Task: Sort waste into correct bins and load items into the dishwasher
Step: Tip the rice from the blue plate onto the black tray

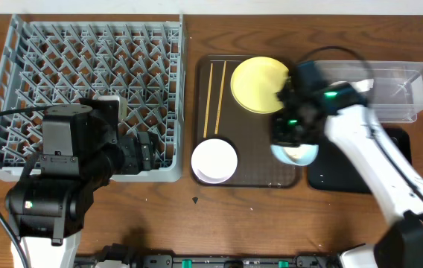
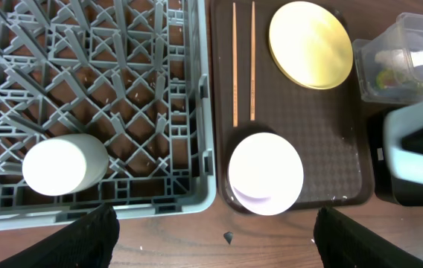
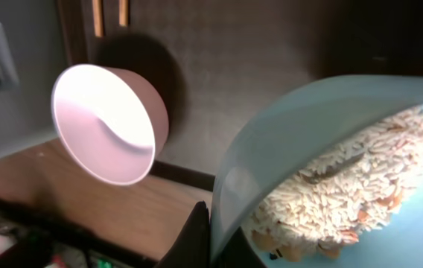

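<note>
My right gripper is shut on the rim of the light blue bowl at the brown tray's right edge. In the right wrist view the gripper pinches the bowl, which is tilted and holds rice-like crumbs. My left gripper is open and empty above the table in front of the grey dish rack. A small white cup stands in the rack. The white bowl, yellow plate and chopsticks lie on the brown tray.
The dark brown serving tray sits mid-table. The clear tub at the back right holds a wrapper and white paper. The black tray lies under my right arm. A small dark speck lies on the table.
</note>
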